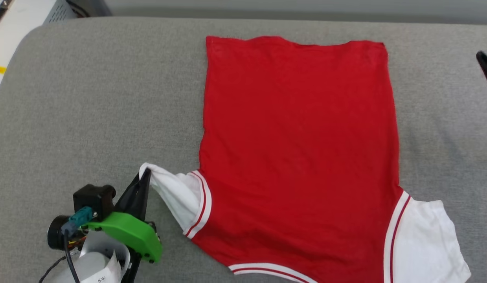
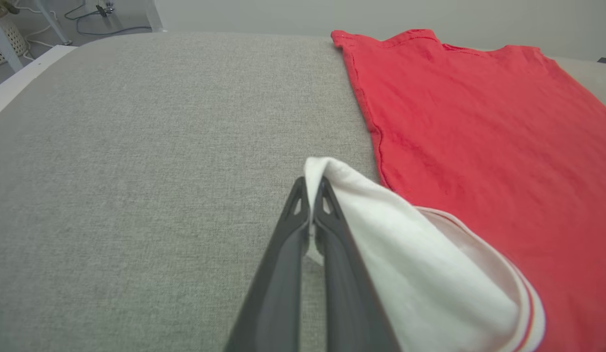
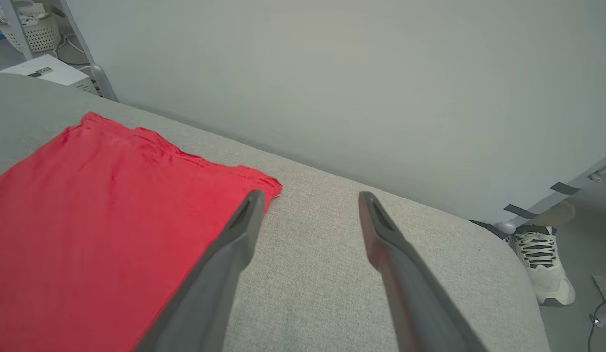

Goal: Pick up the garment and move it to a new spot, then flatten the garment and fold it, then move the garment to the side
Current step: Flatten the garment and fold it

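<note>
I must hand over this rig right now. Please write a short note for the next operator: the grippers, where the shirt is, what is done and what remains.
Left gripper: shut on the edge of the white sleeve on the robot's left, which is raised a little.
Right gripper: open, holding nothing, over the table beside the garment's far hem corner.
Garment: spread flat on the grey table, plain red side up, collar toward the robot. The other sleeve lies flat.
Done: flattening, it seems.
Left: fold it, then move it to the side.
</note>
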Controlling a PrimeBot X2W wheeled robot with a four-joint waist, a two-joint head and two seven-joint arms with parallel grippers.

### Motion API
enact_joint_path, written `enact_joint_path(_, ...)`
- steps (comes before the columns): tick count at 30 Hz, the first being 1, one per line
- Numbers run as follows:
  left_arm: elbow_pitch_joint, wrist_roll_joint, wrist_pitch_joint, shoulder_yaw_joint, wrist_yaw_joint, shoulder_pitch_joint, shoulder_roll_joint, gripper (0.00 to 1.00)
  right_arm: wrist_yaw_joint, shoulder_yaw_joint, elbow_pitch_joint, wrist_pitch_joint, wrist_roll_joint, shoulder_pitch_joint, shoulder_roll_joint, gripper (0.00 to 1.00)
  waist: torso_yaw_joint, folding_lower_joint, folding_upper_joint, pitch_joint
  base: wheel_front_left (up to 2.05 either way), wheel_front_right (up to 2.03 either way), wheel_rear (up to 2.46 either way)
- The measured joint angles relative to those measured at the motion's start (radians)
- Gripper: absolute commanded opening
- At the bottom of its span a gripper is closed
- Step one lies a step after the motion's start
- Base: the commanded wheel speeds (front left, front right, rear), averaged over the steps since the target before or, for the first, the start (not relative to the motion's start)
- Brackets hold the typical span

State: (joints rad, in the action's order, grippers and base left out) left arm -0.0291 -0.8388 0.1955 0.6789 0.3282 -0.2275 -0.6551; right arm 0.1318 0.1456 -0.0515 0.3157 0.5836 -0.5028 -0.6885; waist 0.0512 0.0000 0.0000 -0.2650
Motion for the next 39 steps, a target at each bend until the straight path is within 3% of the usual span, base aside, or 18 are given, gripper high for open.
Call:
enact_joint_path(5,-0.028,0.039,0.01,0.008,0.01,-0.055,0.029,0.0,0.0,0.1,-0.126,0.341,0.053,-0.273,-0.023,1.0,0.038,0.0,0.0,-0.082,0.0,0.0,0.0)
enact_joint_path(11,-0.047,0.074,0.017,0.022,0.011,-0.122,0.065,0.0,0.0,0.181,-0.301,0.601,0.065,-0.538,0.016,1.0,0.084,0.0001,0.0,-0.177,0.0,0.0,0.0)
enact_joint_path(15,-0.059,0.101,0.025,0.031,0.011,-0.148,0.088,0.0,0.0,0.193,-0.417,0.66,0.043,-0.631,0.046,1.0,0.117,0.0002,0.0,-0.236,0.0,0.0,0.0)
enact_joint_path(22,-0.067,0.121,0.035,0.03,0.012,-0.171,0.106,0.0,0.0,0.225,-0.536,0.639,0.007,-0.669,0.092,1.0,0.166,0.0002,0.0,-0.324,0.0,0.0,0.0)
enact_joint_path(28,-0.046,0.124,0.043,0.026,0.008,-0.176,0.114,0.0,0.0,0.276,-0.555,0.647,0.012,-0.662,0.059,1.0,0.199,0.0001,0.0,-0.355,0.0,0.0,0.0)
enact_joint_path(30,-0.037,0.124,0.043,0.026,0.0,-0.178,0.115,0.0,-0.001,0.29,-0.548,0.646,0.023,-0.662,0.05,0.0,0.201,0.0002,0.0,-0.353,0.0,0.0,0.0)
enact_joint_path(39,0.026,0.114,0.051,0.024,-0.025,-0.177,0.119,0.0,0.0,0.364,-0.541,0.466,0.087,-0.626,0.035,0.0,0.186,0.0002,0.0,-0.288,0.0,0.0,0.0)
